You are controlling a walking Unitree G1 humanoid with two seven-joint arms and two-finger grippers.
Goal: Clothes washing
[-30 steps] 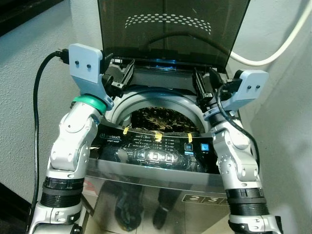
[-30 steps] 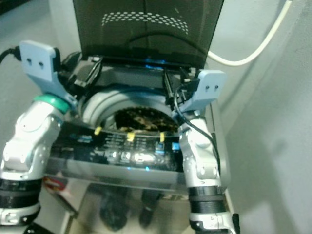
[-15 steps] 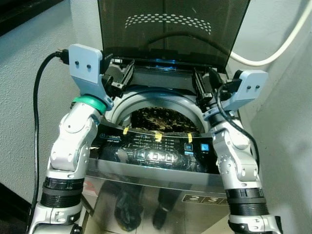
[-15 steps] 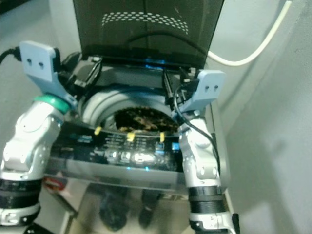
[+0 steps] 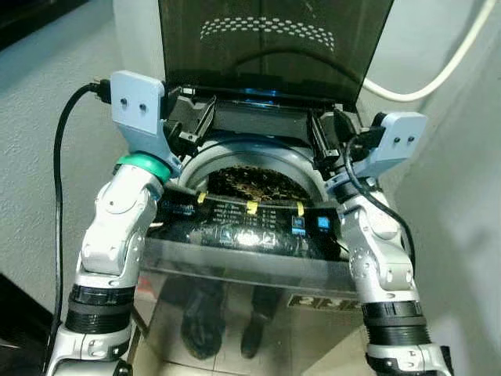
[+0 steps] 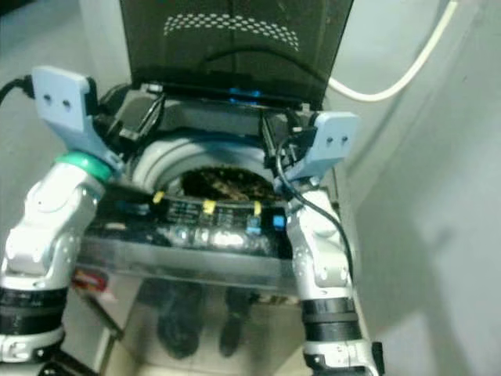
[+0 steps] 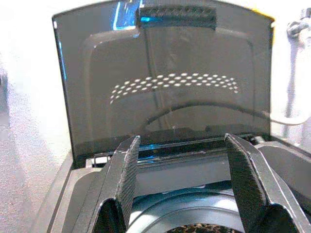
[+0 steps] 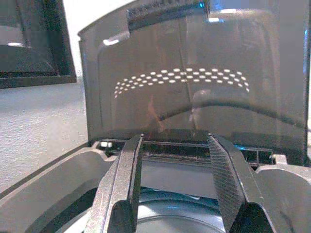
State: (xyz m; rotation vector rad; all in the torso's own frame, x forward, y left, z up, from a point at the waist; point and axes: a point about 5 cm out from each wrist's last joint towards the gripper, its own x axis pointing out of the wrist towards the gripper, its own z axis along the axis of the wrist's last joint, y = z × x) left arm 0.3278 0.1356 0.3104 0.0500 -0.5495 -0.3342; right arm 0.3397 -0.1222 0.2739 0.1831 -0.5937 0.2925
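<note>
View tipped lower over the washing machine (image 5: 258,258), more of its front showing

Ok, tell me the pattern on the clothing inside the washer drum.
The clothing is dark with a yellowish speckled, leopard-like print, clearest in the left eye view.

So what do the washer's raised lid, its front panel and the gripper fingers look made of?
Lid: smoked translucent plastic or glass, with a hose showing through it. Front panel: glossy metal, probably stainless, giving mirror-like reflections. Left gripper fingers: matte black, ribbed, likely rubber or plastic.
</note>
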